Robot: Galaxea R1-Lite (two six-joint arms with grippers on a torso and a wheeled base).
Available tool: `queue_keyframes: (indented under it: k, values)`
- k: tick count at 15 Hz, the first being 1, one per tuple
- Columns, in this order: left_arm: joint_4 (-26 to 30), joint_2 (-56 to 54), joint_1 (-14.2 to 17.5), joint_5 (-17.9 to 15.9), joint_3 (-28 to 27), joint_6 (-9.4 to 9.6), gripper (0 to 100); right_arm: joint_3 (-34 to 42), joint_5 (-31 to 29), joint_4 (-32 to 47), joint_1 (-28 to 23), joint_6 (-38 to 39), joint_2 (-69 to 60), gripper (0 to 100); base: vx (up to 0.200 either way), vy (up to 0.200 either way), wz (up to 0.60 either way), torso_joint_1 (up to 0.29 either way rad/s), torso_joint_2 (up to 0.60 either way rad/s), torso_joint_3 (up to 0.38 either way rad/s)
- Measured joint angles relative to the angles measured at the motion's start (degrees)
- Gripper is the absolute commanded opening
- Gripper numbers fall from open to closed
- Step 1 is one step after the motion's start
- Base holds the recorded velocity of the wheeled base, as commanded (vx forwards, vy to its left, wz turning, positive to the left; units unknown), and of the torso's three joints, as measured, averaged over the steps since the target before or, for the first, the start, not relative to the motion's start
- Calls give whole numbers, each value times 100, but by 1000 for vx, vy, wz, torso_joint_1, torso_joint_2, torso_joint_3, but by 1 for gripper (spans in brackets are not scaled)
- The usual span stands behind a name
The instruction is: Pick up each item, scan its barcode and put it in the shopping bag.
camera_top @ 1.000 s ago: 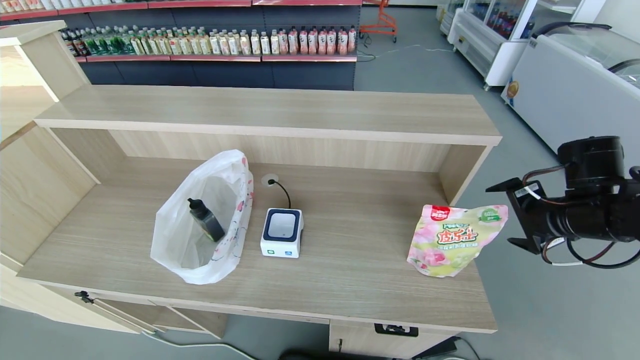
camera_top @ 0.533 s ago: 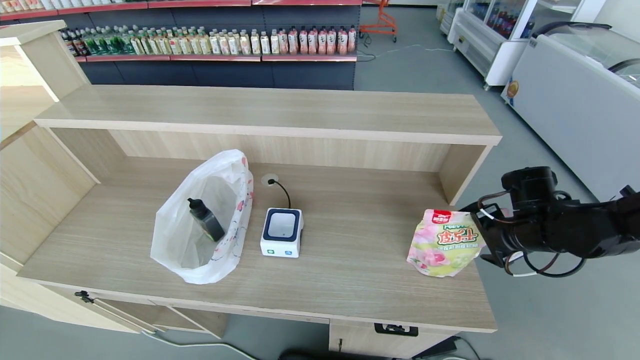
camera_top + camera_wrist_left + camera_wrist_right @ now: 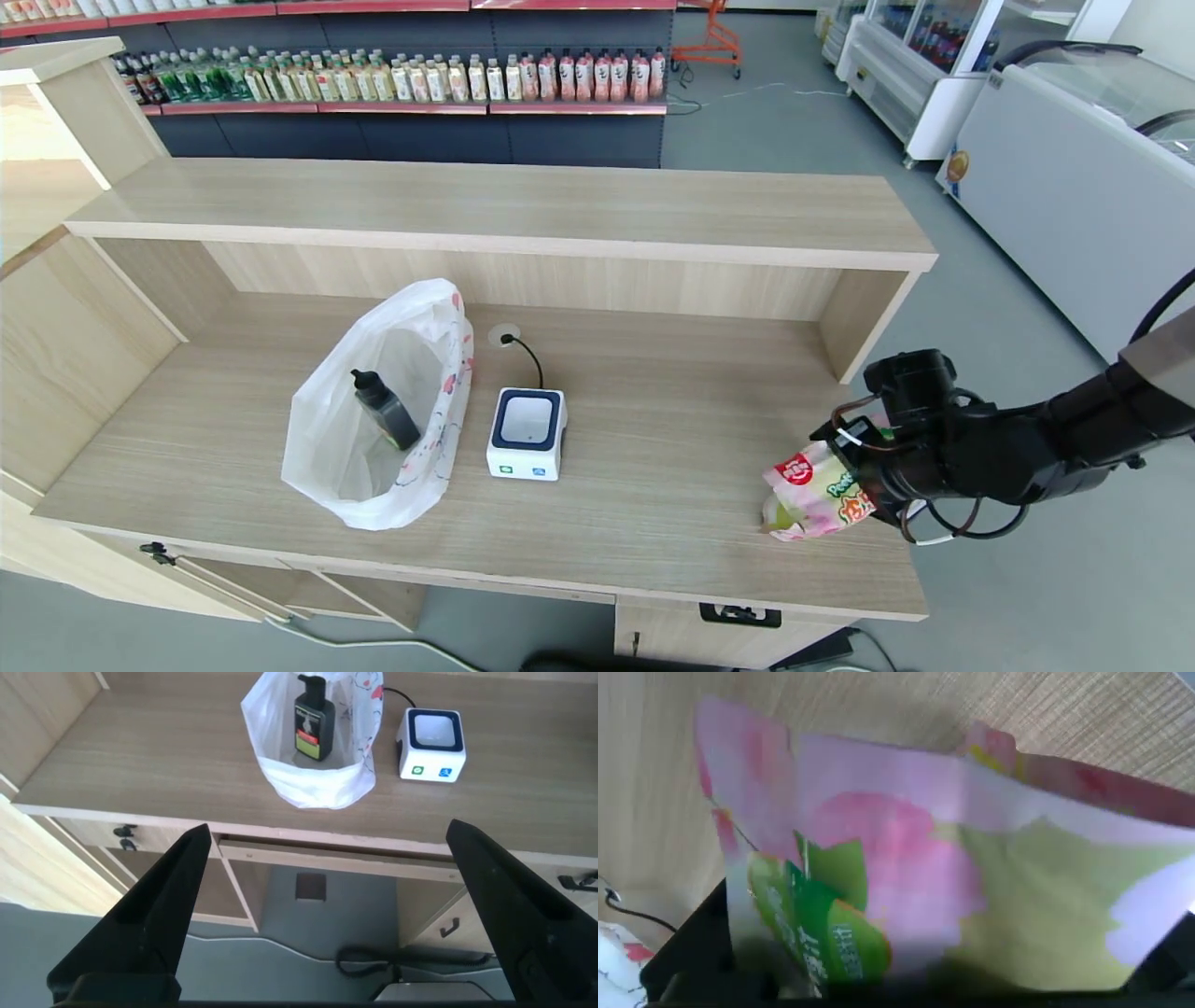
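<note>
Wood counter, drink shelves behind, freezers on R. R gripper at snack pouch, grip unclear; L gripper spread wide.

pink-green pouch (glossy), on wooden counter

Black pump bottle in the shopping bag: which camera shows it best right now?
Left wrist view: the black pump bottle faces it label-on, inside the shopping bag. Head view gives it smaller, from above, leaning. Right wrist view looks at the pouch.
</note>
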Motion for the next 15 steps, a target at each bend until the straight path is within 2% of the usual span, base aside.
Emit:
queue_keyframes:
  k: [2,5,8,9,11,13,14,15]
  values:
    - [0,0,0,0,0,0,100,55,-68,5,93,-230,52,0,0,0,0,0,0,0]
    - [0,0,0,0,0,0,100,91,-230,-17,156,-978,61,0,0,0,0,0,0,0]
    - [-2,0,0,0,0,0,100,297,-206,-572,154,-2167,-138,0,0,0,0,0,0,0]
    - [0,0,0,0,0,0,100,485,-66,-886,135,-2798,-282,0,0,0,0,0,0,0]
    - [-2,0,0,0,0,0,100,833,383,-1538,99,-3791,-629,0,0,0,0,0,0,0]
    - [0,0,0,0,0,0,100,1219,1074,-2783,61,-4580,-935,0,0,0,0,0,0,0]
    - [-2,0,0,0,0,0,100,1514,1759,-3545,16,-5097,-1050,0,0,0,0,0,0,0]
    - [0,0,0,2,0,0,100,1819,2751,-4275,-52,-5664,-1145,0,0,0,0,0,0,0]
